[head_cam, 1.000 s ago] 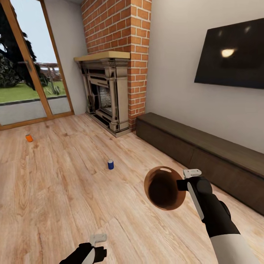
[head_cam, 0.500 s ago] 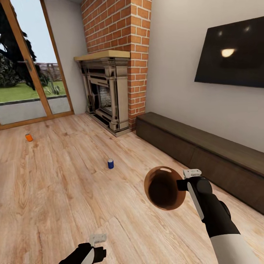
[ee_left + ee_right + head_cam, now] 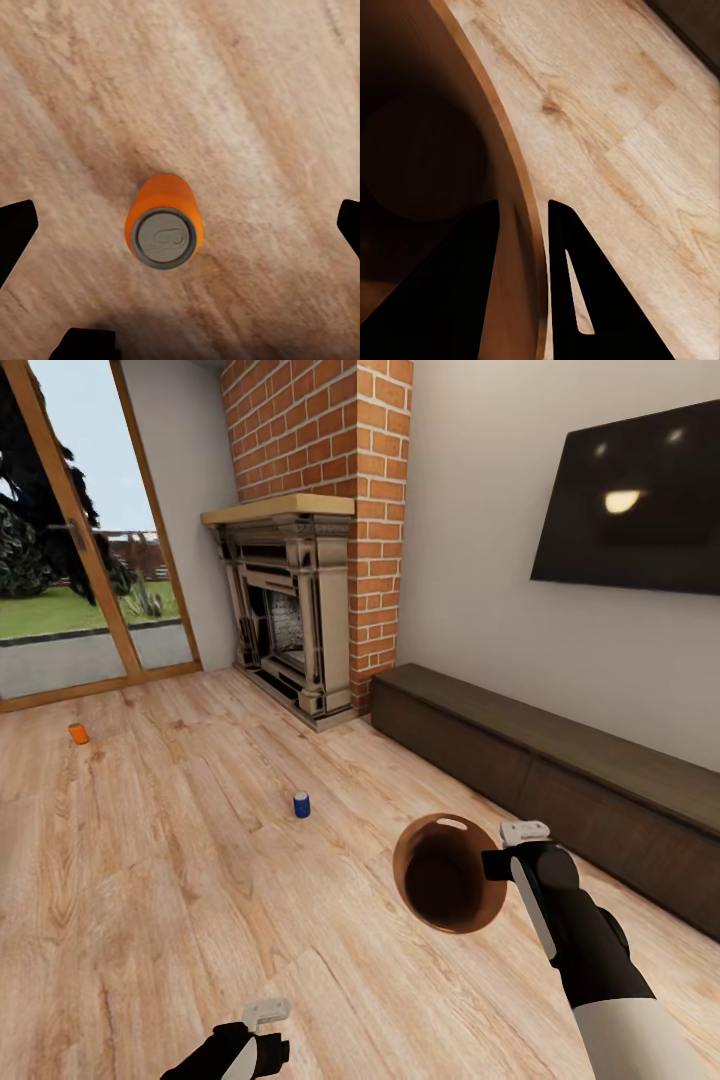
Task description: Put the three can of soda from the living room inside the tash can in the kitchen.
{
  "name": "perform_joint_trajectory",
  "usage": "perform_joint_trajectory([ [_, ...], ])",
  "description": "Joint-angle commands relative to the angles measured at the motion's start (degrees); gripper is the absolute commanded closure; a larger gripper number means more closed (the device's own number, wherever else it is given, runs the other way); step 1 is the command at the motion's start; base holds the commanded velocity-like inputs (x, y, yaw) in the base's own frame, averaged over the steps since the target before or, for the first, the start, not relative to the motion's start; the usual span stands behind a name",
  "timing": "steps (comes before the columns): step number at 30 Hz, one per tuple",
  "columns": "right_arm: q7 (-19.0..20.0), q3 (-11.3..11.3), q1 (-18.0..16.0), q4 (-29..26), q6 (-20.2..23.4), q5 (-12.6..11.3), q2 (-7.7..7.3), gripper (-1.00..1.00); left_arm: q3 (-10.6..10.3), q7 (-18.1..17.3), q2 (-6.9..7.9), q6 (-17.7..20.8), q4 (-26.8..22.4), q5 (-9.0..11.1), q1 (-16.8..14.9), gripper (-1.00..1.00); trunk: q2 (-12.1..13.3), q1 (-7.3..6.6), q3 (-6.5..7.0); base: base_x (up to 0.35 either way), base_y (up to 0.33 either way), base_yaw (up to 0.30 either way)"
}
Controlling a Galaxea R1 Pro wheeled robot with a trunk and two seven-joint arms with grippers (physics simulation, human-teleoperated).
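My right gripper (image 3: 492,863) is shut on the rim of the tash can (image 3: 447,875), a round bin with a coppery-brown inside, held tilted above the floor. In the right wrist view its two dark fingers (image 3: 574,262) pinch the bin's wall (image 3: 472,97). My left gripper (image 3: 264,1015) hangs low and open over an upright orange can of soda (image 3: 163,229), which stands on the floor between the spread fingers (image 3: 16,229), untouched. A dark blue can (image 3: 301,805) stands mid-floor. Another orange can (image 3: 78,734) stands far left by the glass door.
This is the living room with a light wood plank floor (image 3: 150,880). A red-brick fireplace (image 3: 300,610) is ahead, a long dark low cabinet (image 3: 560,780) runs along the right wall under a wall TV (image 3: 630,510), and a glass door (image 3: 70,560) is at the left.
The whole picture has crept up by a few pixels, so the camera moved slightly. Both arms keep their pose, and the cans stay where they stood.
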Motion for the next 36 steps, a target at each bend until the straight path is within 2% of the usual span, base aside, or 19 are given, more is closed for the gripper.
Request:
perform_joint_trajectory([
  [1, 0.17, 0.01, -0.03, -0.06, 0.0, -0.44, 0.01, 1.0, 0.0, -0.02, 0.0, 0.0, 0.01, 0.0, -0.02, -1.0, -0.42, 0.22, -0.17, 0.0, 0.0, 0.0],
  [12, 0.17, 0.01, -0.03, -0.05, 0.0, -0.44, 0.01, 1.0, 0.0, -0.1, 0.01, 0.09, 0.01, 0.0, 0.0, -1.0, -4.83, 2.64, -2.15, 0.0, 0.0, 0.0],
  [28, 0.17, 0.01, -0.03, -0.07, 0.0, -0.44, 0.01, 1.0, 0.0, -0.12, 0.01, 0.1, 0.05, 0.0, 0.0, -1.0, -4.83, 2.64, -2.15, 0.0, 0.0, 0.0],
  [36, 0.17, 0.01, -0.03, -0.03, 0.0, -0.44, 0.01, 1.0, 0.0, -0.22, 0.01, 0.17, 0.09, -0.05, 0.01, -1.0, -8.04, 4.39, -3.59, 0.0, 0.0, 0.0],
])
